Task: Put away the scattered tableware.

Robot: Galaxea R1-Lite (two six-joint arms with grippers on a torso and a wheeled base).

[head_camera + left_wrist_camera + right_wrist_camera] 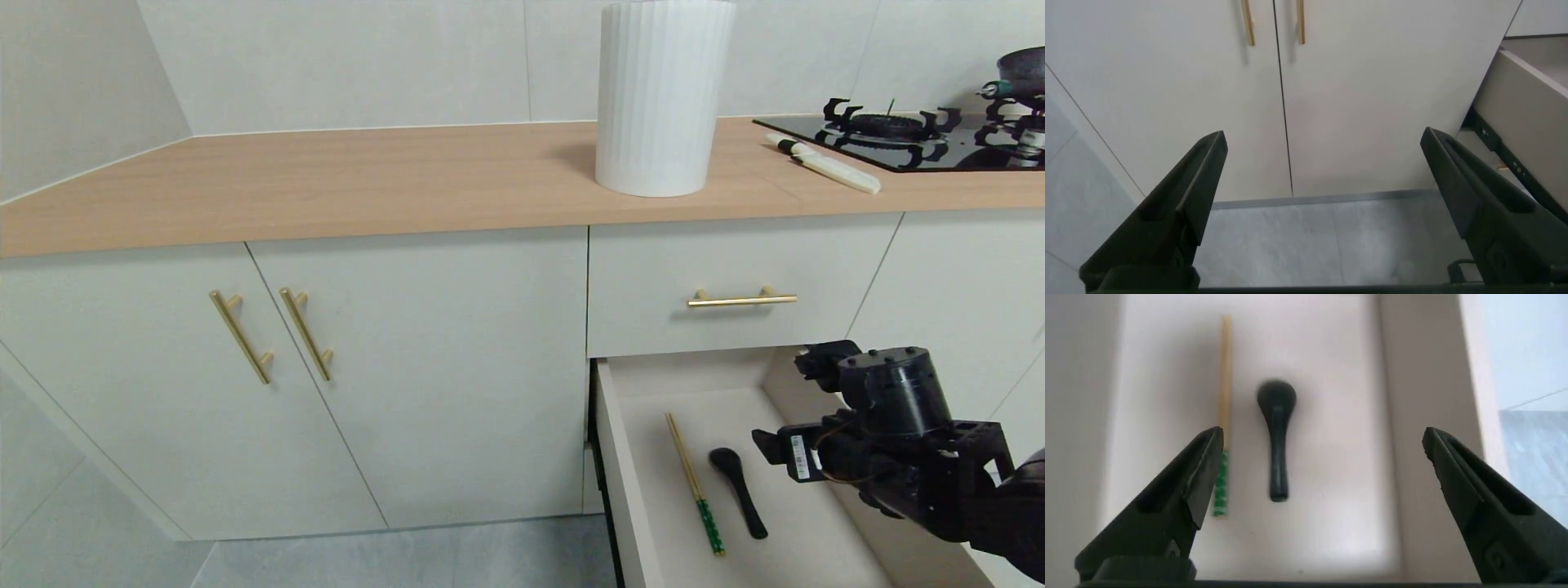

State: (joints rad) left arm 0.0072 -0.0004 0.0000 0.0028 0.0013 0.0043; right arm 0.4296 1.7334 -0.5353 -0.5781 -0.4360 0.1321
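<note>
- Right gripper (1321, 441) and left gripper (1323, 140): jaws wide apart, holding nothing.
- Shutting the drawer (624, 465) could catch the right gripper, hanging low over the spoon (1275, 433).

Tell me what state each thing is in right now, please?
Lower drawer: pulled open.
Upper drawer: shut.
Cabinet doors: shut.
Chopsticks: lying in the lower drawer.
Black spoon: lying beside them, apart.
White utensil: out on the counter.
Left gripper: open.
Right gripper: open, empty.

Head camera looks forward-down, open drawer (645, 474) at five o'clock; right wrist camera peers closely into it, left wrist faces cabinet doors (1372, 98).
</note>
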